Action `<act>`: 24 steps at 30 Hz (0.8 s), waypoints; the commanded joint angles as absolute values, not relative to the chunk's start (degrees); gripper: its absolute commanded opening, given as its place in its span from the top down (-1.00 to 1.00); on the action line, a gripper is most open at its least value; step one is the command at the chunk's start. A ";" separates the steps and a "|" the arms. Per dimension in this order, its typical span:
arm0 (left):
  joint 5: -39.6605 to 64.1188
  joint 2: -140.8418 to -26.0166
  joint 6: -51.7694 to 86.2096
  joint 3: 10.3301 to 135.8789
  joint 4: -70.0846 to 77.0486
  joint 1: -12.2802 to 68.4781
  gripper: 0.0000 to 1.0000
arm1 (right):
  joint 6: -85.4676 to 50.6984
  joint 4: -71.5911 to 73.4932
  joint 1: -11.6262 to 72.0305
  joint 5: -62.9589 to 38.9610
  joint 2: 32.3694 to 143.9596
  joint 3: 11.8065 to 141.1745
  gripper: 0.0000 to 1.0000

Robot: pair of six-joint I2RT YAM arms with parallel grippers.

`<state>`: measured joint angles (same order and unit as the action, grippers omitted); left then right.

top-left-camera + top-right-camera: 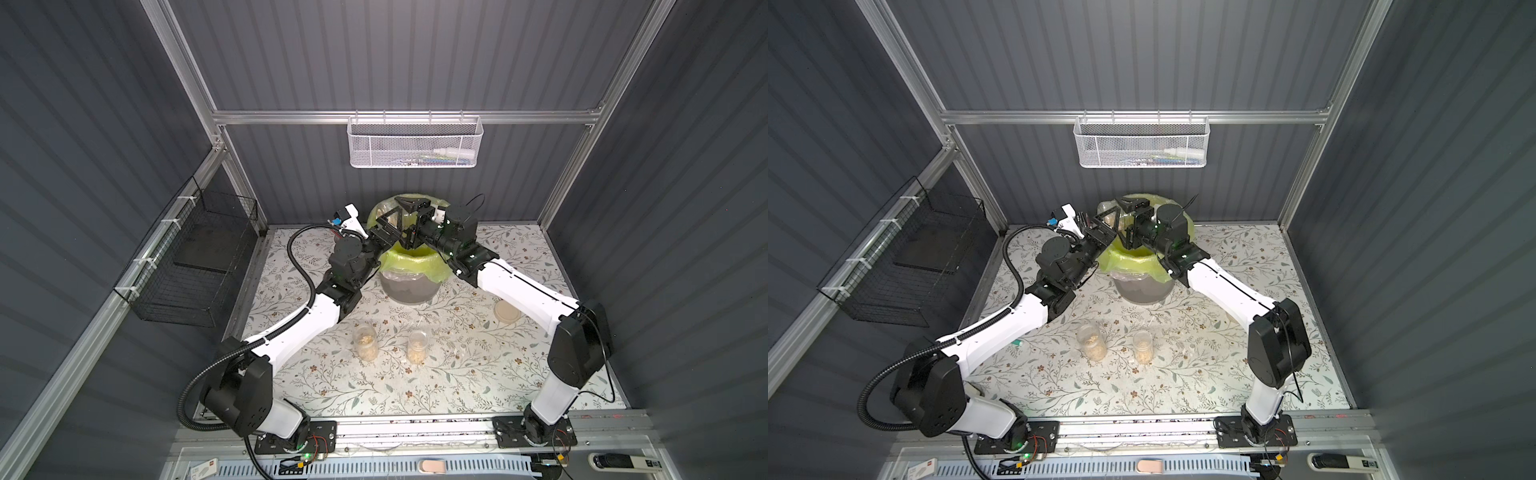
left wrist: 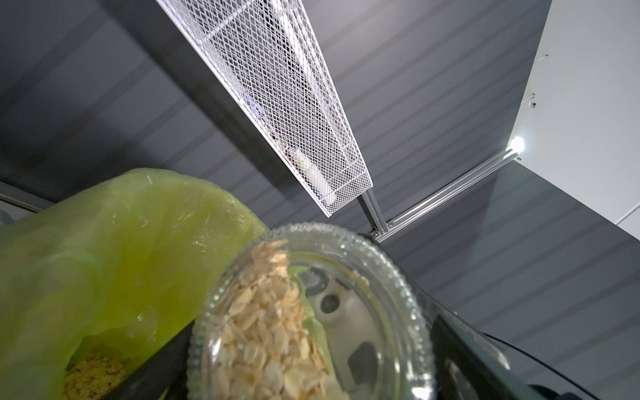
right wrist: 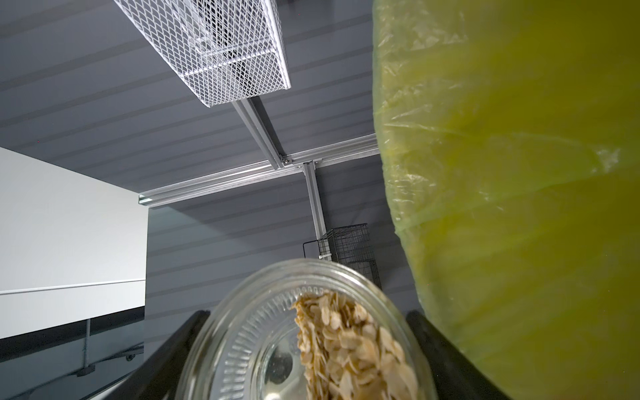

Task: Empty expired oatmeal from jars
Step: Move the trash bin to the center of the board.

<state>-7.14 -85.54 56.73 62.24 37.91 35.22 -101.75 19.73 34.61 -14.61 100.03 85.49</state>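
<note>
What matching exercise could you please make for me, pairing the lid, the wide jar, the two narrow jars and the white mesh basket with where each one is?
Things:
1. lid
2. wide jar
3. two narrow jars
4. white mesh basket

Places:
A. hanging on the back wall
B. standing upright on the table, oatmeal inside
C. lying flat on the table, beside the right arm
D. tilted in the air at the bin

Pairs: 1-C, 2-D, 3-B, 4-A
</note>
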 commanded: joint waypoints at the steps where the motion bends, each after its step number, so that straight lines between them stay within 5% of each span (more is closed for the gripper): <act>1: -7.43 -87.32 57.22 62.14 42.73 35.81 -0.99 | -103.79 23.88 34.99 -15.12 100.54 85.56 0.06; 24: -14.96 -90.50 56.71 60.83 50.47 36.47 -1.00 | -106.50 24.76 34.68 -14.94 100.98 84.24 0.05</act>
<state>-13.93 -89.12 57.04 59.20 49.36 36.07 -106.10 20.58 34.59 -14.81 100.88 84.16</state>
